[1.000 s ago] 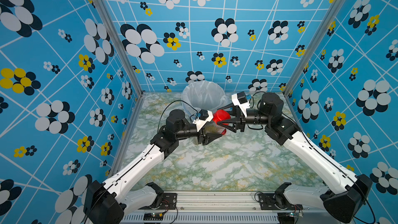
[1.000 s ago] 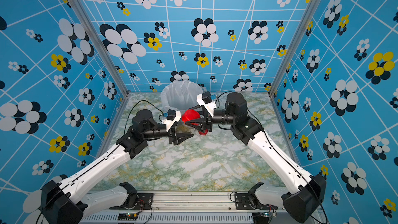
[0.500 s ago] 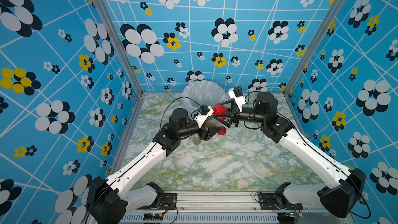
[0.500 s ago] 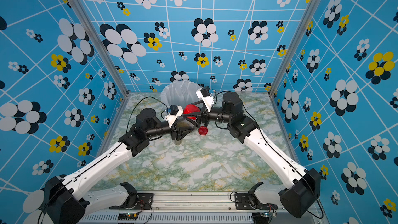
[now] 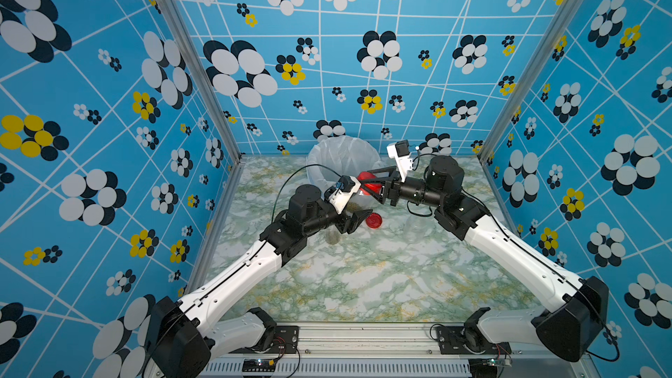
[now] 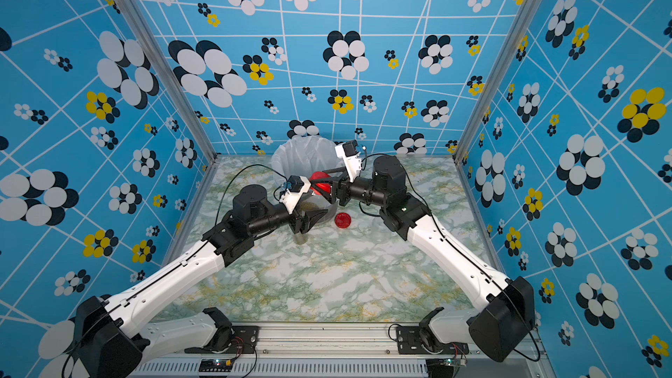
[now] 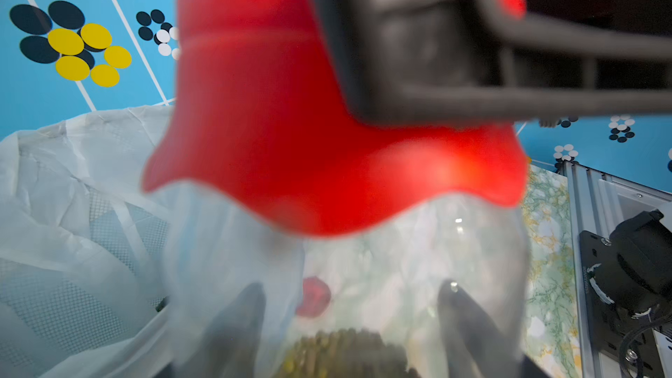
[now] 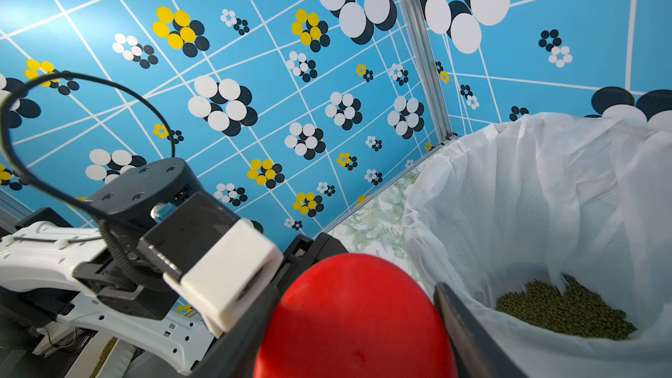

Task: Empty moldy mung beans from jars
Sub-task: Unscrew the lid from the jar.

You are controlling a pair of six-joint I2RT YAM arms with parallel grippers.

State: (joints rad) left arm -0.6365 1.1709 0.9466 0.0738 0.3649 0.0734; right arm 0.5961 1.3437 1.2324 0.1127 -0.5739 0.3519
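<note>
**Item:** jar (image 7: pixel 400 249), clear, capped with a red lid (image 5: pixel 368 184).

**Location:** held in the air just in front of the bucket (image 5: pixel 327 154), above the marble tabletop (image 5: pixel 363 285).

**Change noted:** against a second ago, the jar and both grippers are found shifted back toward the bucket. A loose red lid (image 5: pixel 374 220), then masked by the fingers, is now exposed on the tabletop. The held jar's lid is still seated, so the step is judged to be unscrewing — no pouring is possible yet.

**Tools:** the left gripper (image 7: pixel 351 296) is clamped on the jar's lower wall. The right gripper (image 8: pixel 354 296) is held wide around the red lid from the side.

**Orientation:** the long axis is kept near upright, lid end uppermost and seemingly leaned a little toward the bucket; the exact tilt cannot be read. The mung beans (image 7: pixel 338 350) are settled at the base end. A heap of beans (image 8: pixel 560 310) is already lying in the bucket's liner.
</note>
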